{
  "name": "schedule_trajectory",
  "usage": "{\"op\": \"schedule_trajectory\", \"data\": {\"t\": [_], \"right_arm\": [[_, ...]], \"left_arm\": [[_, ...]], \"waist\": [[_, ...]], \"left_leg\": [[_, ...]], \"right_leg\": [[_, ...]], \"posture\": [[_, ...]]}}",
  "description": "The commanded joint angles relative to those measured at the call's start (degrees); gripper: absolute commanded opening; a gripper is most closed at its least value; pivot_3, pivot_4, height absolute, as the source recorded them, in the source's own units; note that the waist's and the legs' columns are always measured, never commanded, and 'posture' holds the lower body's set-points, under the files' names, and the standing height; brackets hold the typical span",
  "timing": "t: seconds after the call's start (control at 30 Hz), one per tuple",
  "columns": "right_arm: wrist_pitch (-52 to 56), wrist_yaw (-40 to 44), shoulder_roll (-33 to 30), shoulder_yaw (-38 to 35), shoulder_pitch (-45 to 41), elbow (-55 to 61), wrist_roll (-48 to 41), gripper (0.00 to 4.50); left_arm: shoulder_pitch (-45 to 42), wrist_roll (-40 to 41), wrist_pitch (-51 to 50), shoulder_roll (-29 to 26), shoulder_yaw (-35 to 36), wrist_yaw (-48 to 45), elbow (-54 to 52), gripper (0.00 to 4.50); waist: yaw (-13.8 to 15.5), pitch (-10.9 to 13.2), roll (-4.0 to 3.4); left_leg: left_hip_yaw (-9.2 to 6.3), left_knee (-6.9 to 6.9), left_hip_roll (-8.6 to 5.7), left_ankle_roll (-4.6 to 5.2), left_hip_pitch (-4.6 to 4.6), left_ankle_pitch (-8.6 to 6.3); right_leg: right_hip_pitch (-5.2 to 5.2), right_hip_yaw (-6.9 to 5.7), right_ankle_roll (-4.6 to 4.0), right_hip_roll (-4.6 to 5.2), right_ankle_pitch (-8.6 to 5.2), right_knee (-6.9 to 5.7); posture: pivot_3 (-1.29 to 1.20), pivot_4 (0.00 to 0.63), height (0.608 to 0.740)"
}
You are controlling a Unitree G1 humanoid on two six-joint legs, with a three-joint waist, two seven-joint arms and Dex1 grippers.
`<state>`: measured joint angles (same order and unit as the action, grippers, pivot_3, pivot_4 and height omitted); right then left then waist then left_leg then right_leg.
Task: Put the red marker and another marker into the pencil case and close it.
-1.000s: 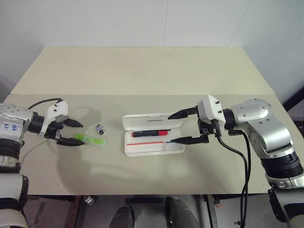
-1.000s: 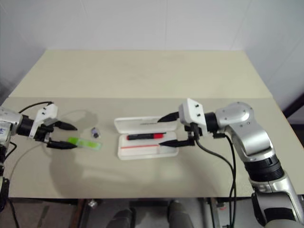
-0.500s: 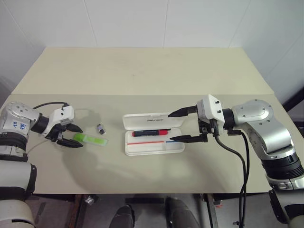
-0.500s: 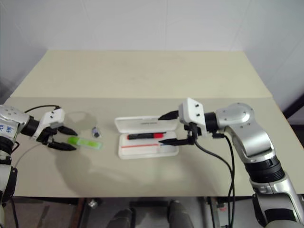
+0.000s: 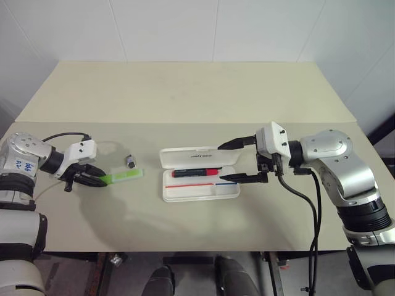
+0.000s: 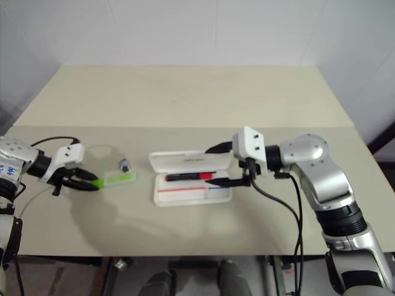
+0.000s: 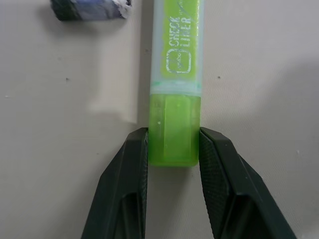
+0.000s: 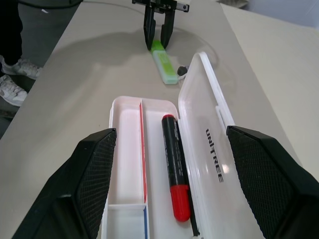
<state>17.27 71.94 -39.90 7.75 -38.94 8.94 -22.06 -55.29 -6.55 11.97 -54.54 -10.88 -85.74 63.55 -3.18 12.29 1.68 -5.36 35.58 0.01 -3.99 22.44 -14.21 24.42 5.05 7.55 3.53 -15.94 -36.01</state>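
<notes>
Two left fingers [image 7: 124,184] pinch the green marker [image 7: 175,84] on the counter [image 5: 185,92]; right gripper [image 5: 237,160] fingers spread wide beside the open pencil case [image 5: 200,191].

The place looked like a plain test room or a robot laboratory, not a home. A bare beige table [image 5: 197,92] stood against white walls [image 5: 185,28] that were made of large smooth panels with thin seams, and nothing decorated them. On the table there were only a few stationery things, namely an open white pencil case [image 5: 199,174] with a red marker [image 5: 196,172] inside, a lime-green marker [image 5: 123,177] and a small dark stub [image 5: 131,161], and black cables [image 5: 308,203] hung from the robot arm on the right, while in the right wrist view a person's legs and white sneakers [image 8: 12,79] showed beside the table.
</notes>
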Motion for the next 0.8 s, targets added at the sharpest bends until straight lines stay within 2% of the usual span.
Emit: {"op": "schedule_trajectory", "data": {"t": [0.03,0.27,0.43,0.63,0.8], "right_arm": [[-1.7,0.4,-1.0,-4.0,1.2,1.0,-2.1,4.50],[-1.2,0.4,-1.1,-8.0,3.3,-0.2,-5.1,4.50],[-0.4,3.0,-0.6,-11.5,5.0,-4.4,-10.1,4.50],[-3.0,9.0,-2.2,-12.4,5.5,-11.5,-10.3,4.50],[-5.0,7.9,-1.4,-12.2,4.4,-14.0,-8.9,4.50]], "left_arm": [[0.4,3.1,-1.4,-2.2,4.1,-0.1,-4.2,1.08],[6.1,11.6,-10.3,-5.2,14.2,3.4,-21.4,1.08],[11.3,21.5,-20.7,-4.0,22.3,8.2,-42.7,1.08],[11.4,30.5,-31.4,0.0,23.9,14.0,-61.0,1.08],[10.7,36.8,-42.5,3.6,21.3,19.1,-71.8,1.08]], "waist": [[0.0,0.0,0.01],[-0.1,0.0,0.02],[0.0,0.0,0.08],[0.1,0.1,0.07],[-0.2,0.1,0.09]], "left_leg": [[0.00,0.01,0.00,0.00,0.02,0.00],[-0.04,0.03,0.01,0.00,0.05,0.00],[-0.08,0.13,0.03,0.00,0.06,0.00],[-0.10,0.42,-0.02,0.01,-0.06,-0.01],[-0.07,0.48,-0.03,0.02,-0.33,-0.01]], "right_leg": [[0.00,0.00,0.00,0.00,0.00,0.00],[0.00,0.00,0.01,0.01,0.01,-0.01],[0.00,-0.01,0.01,0.00,0.01,-0.10],[-0.34,-0.01,0.14,0.01,0.08,-0.04],[-0.67,0.03,0.20,0.00,0.13,0.11]], "posture": [[0.00,0.150,0.740],[0.00,0.150,0.740],[0.00,0.150,0.740],[0.00,0.150,0.740],[0.00,0.150,0.740]]}}
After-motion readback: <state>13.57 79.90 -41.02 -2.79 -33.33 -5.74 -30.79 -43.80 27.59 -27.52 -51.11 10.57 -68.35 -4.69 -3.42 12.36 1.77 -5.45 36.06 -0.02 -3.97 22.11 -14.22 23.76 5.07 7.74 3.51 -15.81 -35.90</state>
